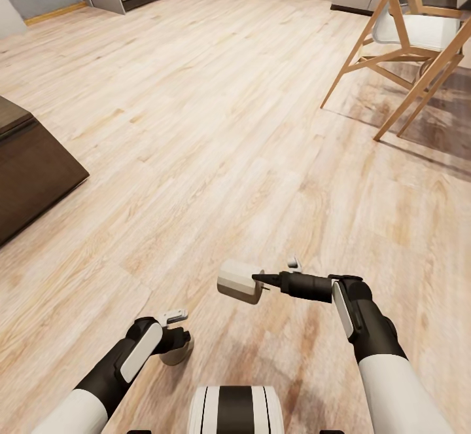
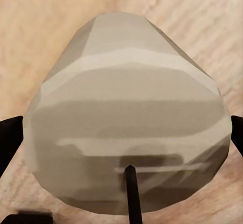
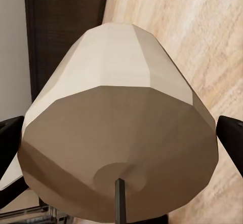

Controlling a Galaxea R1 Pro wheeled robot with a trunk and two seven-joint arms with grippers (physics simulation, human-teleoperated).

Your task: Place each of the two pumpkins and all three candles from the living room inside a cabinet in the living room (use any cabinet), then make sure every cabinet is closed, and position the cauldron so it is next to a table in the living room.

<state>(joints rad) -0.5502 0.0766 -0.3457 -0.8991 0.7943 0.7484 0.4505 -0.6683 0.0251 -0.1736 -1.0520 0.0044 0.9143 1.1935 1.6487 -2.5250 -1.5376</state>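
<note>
I am crossing the wooden floor (image 1: 216, 113) with a candle in each gripper. My right gripper (image 1: 261, 281) is closed on a cream candle (image 1: 239, 281), held out sideways in front of me above the floor; in the right wrist view that candle (image 3: 121, 133) sits between the two fingers with its flat end toward the camera. My left gripper (image 1: 178, 345) hangs lower and nearer my trunk, closed around a second candle (image 1: 175, 355), of which the head view shows little; in the left wrist view it (image 2: 126, 117) sits squarely between the fingers. The dark-brown cabinet (image 1: 29, 172) lies to my left, well apart from both arms, so I judge the carry is not yet finished.

The risks I see: the right candle is gripped near one end, so a jolt while driving could tip it out. The wooden chair (image 1: 405, 41) stands ahead on my right, and a wide turn could swing my outstretched right arm toward its legs. The left candle hangs low, so turning tightly could knock it against my base.
</note>
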